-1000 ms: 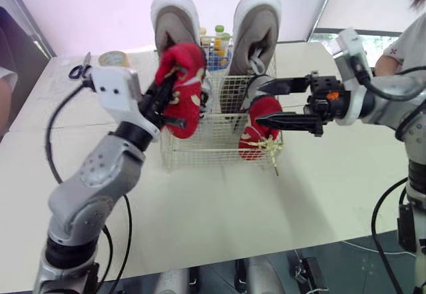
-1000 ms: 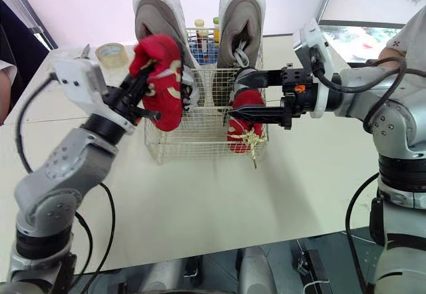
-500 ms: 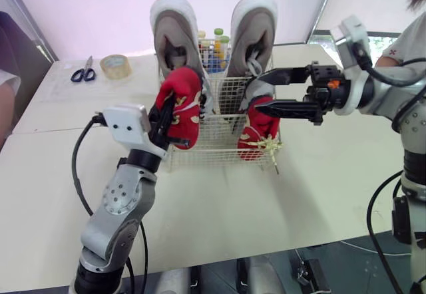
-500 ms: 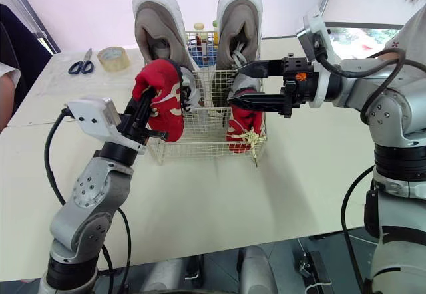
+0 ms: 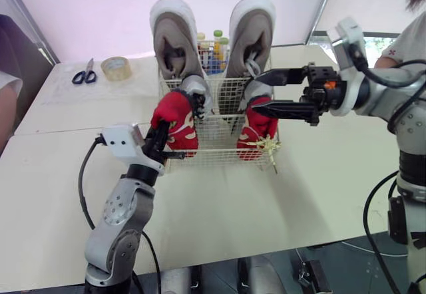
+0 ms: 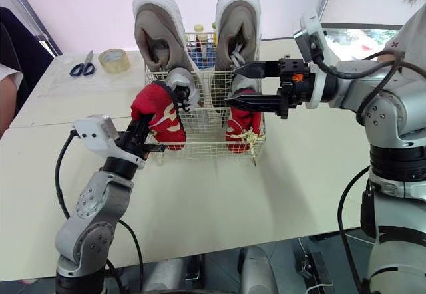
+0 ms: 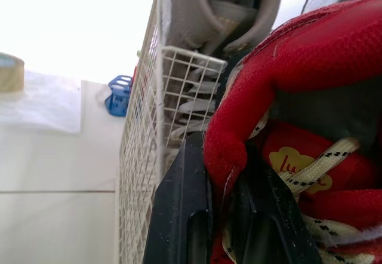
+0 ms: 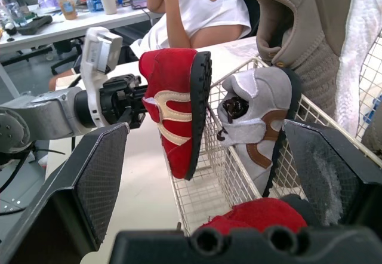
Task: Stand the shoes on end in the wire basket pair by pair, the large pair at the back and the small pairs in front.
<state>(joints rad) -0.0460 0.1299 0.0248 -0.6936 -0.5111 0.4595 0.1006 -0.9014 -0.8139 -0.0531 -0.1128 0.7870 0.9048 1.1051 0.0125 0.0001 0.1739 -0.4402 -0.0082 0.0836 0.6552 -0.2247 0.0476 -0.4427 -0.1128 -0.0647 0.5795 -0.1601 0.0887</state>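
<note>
Down with the red shoe (image 5: 174,122)! Lowered a good way since a second ago, from up beside the tall back shoe to the front left corner of the wire basket (image 5: 216,149). Clamped by the collar in the left gripper (image 5: 166,141), fingers (image 7: 182,216) pinched tight on the red rim, sole turned toward the wire. Hanging just beside the corner mesh (inside or outside, cannot tell from here). Tucked right behind it on end in the basket, a small grey shoe (image 5: 195,89). Standing at the right front against the wire, the other red shoe (image 5: 259,131), same spot as before. Hovering over that with the right gripper (image 5: 255,94), still spread wide, upper finger well above the shoe and lower finger level with its top. Holding the back row as earlier with the large pair (image 5: 174,38), heels up, reaching high over the rim. Peeking between those two from behind the basket, some bottles (image 5: 216,48).

Now for edges and room. Plenty of bare counter (image 5: 219,207) in front of the basket, right out to the near edge. Open too on the basket's right, under the right arm. Off at the far left corner, well apart from everything, scissors (image 5: 83,75) and a tape roll (image 5: 116,66). Seated beyond the far right edge, a person (image 5: 409,38).
</note>
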